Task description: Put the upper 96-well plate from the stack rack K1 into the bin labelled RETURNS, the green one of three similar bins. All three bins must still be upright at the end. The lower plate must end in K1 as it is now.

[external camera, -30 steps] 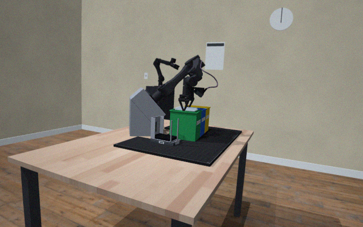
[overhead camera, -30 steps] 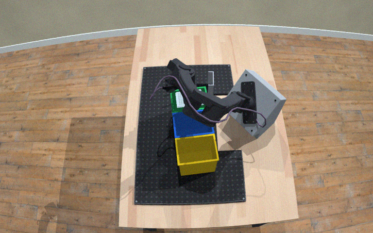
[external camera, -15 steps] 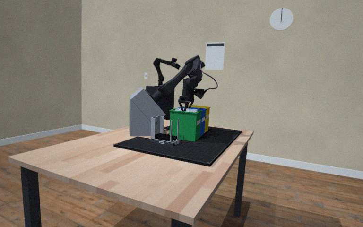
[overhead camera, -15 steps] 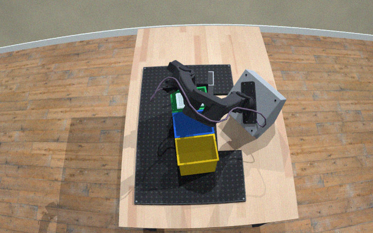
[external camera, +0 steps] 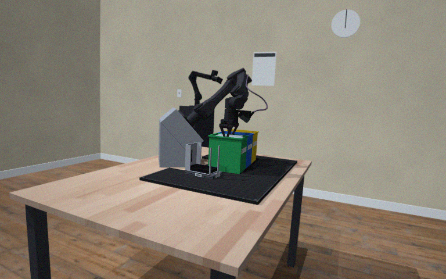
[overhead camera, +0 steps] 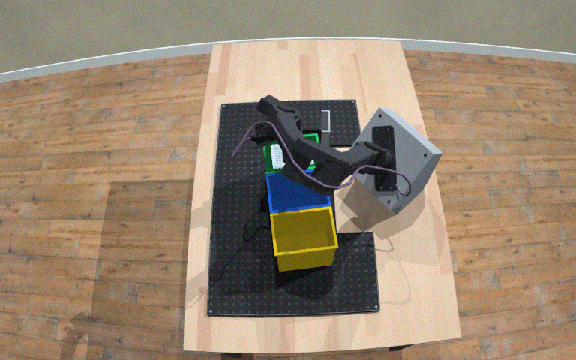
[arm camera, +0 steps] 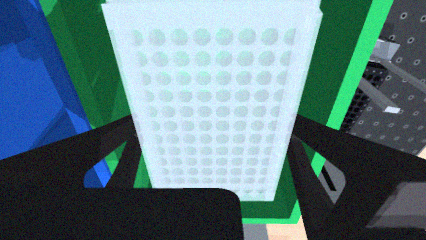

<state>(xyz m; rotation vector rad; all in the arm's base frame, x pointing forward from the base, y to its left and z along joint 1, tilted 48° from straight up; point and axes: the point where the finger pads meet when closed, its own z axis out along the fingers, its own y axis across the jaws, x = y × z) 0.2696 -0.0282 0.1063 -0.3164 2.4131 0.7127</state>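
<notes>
My gripper [external camera: 228, 130] [arm camera: 214, 120] is shut on the white 96-well plate [overhead camera: 277, 154] [external camera: 231, 136] [arm camera: 215, 95], gripping its two long sides. The plate hangs level at the open top of the green bin [overhead camera: 311, 137] [external camera: 227, 155] [arm camera: 351, 90], partly lowered below the rim. The green bin stands upright at the rack end of the row of bins. The stack rack K1 [overhead camera: 325, 120] [external camera: 201, 162] stands just beside the green bin. I cannot make out the lower plate in it clearly.
The blue bin [overhead camera: 295, 196] [external camera: 250, 148] [arm camera: 30, 90] touches the green one, and the yellow bin [overhead camera: 304, 260] [external camera: 254, 146] stands past it; both are upright. All stand on the black mat [overhead camera: 238, 223] [external camera: 253, 183]. The grey arm base [overhead camera: 409, 147] [external camera: 173, 141] stands beside the rack.
</notes>
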